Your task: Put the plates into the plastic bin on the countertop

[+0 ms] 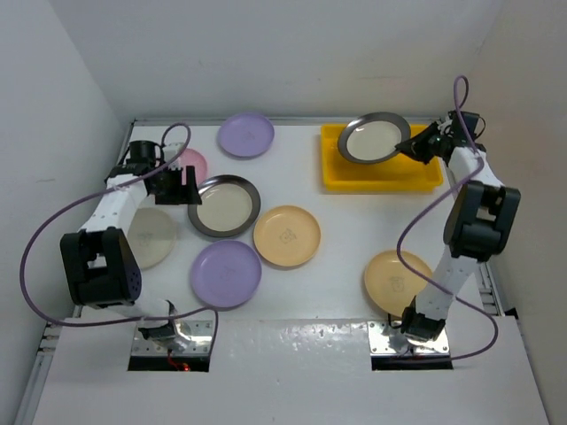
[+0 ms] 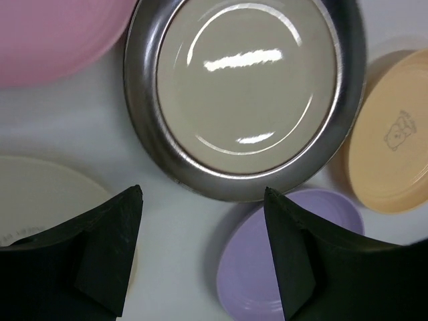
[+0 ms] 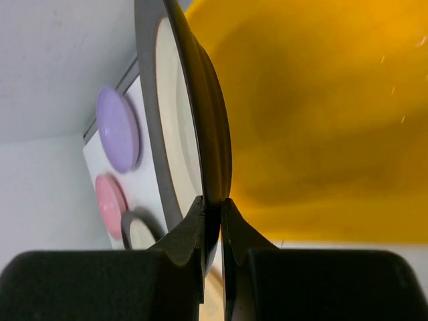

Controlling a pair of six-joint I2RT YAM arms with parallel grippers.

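The job looks only just begun; no plate shows inside the yellow bin (image 1: 381, 181) yet; the right claw (image 1: 411, 144) pinches the rim of a shiny plate (image 1: 374, 139), tilted just above the bin; seven more plates (image 1: 286, 235) wait on the white table (image 1: 345, 257); the left claw (image 2: 202, 192) hangs wide apart over a second shiny plate (image 2: 244, 93).

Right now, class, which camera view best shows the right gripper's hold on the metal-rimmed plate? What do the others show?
Right wrist: the right gripper is shut on the plate at its rim, edge-on. Top external shows its face, tilted over the yellow bin; left wrist shows none of it.
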